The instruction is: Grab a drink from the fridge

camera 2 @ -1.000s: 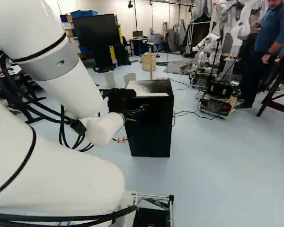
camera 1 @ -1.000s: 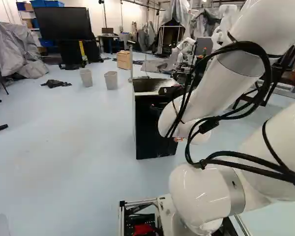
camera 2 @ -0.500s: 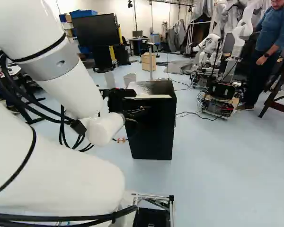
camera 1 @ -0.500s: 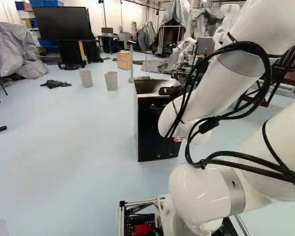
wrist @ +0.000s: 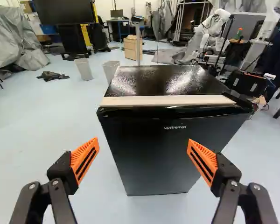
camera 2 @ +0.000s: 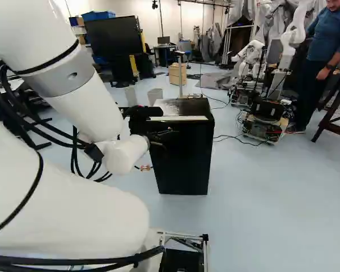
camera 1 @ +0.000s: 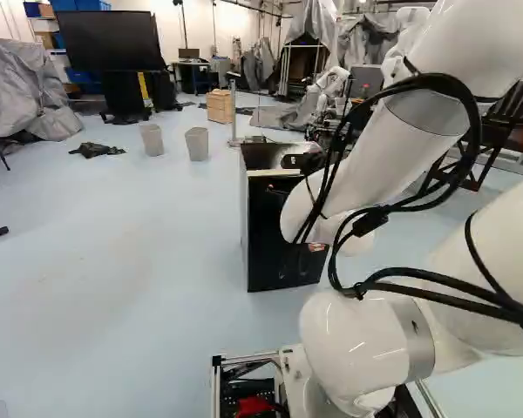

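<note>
- At the far left of the left base view, a grey sheet [camera 1: 39, 91] lies bunched; right of it is a dark cloth [camera 1: 96, 150] on the floor.
- Next stand two grey bins, one [camera 1: 152, 139] beside the other [camera 1: 197, 144], with a wooden box [camera 1: 220, 106] beyond them.
- Then comes the black fridge [camera 1: 275, 252]. It shows larger and lower than a second ago: the base has moved nearer to it. Its door looks closed, so where the drink is cannot be told.
- The gripper [camera 2: 163, 138] is released, its orange pads [wrist: 85, 158] wide apart; the fridge stands ahead of it in the wrist view.
- The white arm [camera 1: 357, 148] keeps the same pose against its lowest joint.
- Farther right in the right base view stands another robot [camera 2: 250, 55].
</note>
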You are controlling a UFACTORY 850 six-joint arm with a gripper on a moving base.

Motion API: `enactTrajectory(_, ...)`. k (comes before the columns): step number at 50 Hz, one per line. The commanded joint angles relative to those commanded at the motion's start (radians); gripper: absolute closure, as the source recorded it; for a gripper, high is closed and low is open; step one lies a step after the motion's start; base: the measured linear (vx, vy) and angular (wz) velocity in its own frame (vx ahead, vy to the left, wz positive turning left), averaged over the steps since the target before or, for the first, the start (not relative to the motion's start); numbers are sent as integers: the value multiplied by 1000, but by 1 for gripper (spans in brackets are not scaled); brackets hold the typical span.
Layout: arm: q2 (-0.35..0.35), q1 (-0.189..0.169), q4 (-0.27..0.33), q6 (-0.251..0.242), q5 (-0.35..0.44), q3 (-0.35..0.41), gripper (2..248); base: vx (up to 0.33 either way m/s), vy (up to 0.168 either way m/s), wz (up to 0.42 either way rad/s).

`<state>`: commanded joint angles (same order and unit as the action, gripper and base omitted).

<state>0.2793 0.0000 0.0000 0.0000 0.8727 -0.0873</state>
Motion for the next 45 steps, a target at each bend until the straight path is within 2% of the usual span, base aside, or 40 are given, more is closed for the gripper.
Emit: enactTrajectory(45, 0, 0, 0, 0, 0, 0, 3, 21, 47, -17)
